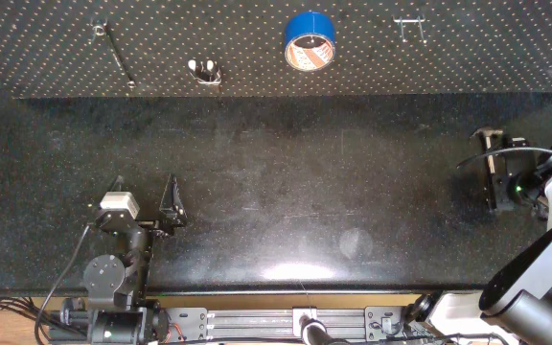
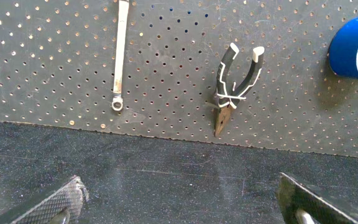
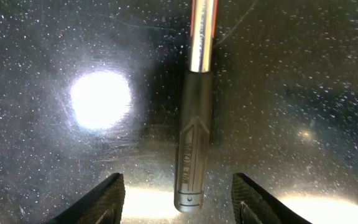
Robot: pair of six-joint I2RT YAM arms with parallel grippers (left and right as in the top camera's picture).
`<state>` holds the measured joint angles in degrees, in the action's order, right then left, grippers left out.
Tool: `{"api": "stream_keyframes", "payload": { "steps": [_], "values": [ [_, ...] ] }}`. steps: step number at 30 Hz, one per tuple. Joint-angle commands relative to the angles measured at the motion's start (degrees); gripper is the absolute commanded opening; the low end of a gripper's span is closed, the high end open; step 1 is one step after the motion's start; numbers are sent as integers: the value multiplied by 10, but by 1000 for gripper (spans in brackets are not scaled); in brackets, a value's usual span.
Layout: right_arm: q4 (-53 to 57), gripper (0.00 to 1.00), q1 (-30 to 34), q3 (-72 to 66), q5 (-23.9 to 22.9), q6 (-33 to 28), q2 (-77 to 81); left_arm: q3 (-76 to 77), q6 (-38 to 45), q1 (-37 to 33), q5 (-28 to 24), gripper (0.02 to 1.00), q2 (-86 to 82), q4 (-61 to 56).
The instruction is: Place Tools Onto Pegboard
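Observation:
A hammer (image 3: 194,137) with a black grip and a silver and red shaft lies flat on the dark table. Its head (image 1: 488,137) is near the table's right edge. My right gripper (image 3: 178,208) hovers open just over the grip end, a finger on each side and apart from it. On the pegboard (image 1: 257,67) hang a wrench (image 1: 118,53), pliers (image 1: 205,71) and a blue tape roll (image 1: 310,42). My left gripper (image 1: 144,196) stands open and holds nothing at the front left, facing the wrench (image 2: 122,53) and pliers (image 2: 235,84).
An empty double hook (image 1: 408,27) sticks out of the pegboard at the upper right. The blue tape (image 2: 355,48) hangs beyond the pliers. The wide middle of the table (image 1: 286,182) holds no objects.

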<state>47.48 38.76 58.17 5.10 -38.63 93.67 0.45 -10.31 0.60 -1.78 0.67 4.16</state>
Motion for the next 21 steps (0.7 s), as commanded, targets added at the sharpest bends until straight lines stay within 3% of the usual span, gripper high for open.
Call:
{"api": "stream_keyframes", "payload": {
  "steps": [1, 8, 9, 10, 15, 16, 18, 20, 21],
  "values": [
    [-14, 577, 6, 19, 16, -22, 32, -1, 1, 1, -4, 993, -5, 3],
    [-17, 577, 5, 37, 16, -21, 87, -1, 1, 1, -4, 993, -5, 3],
    [-17, 367, 5, 37, 16, -13, 87, -1, 1, 1, -4, 993, -5, 3],
    [-17, 75, 5, 37, 16, 2, 87, -1, 1, 1, -4, 993, -5, 3],
    [-18, 75, 1, 37, 16, 7, 82, -1, 1, 1, -4, 993, -5, 3],
    [-48, 75, -11, 27, 59, 75, 50, -1, 1, 1, -4, 993, -5, 3],
    [-162, 75, -35, -37, 228, 234, -61, -1, 1, 1, -4, 993, -5, 3],
    [-245, 75, -81, -160, 237, 284, -241, -1, 1, 1, -4, 993, -5, 3],
    [-282, 75, -113, -217, 237, 357, -339, -1, 1, 1, -4, 993, -5, 3]
  ]
}}
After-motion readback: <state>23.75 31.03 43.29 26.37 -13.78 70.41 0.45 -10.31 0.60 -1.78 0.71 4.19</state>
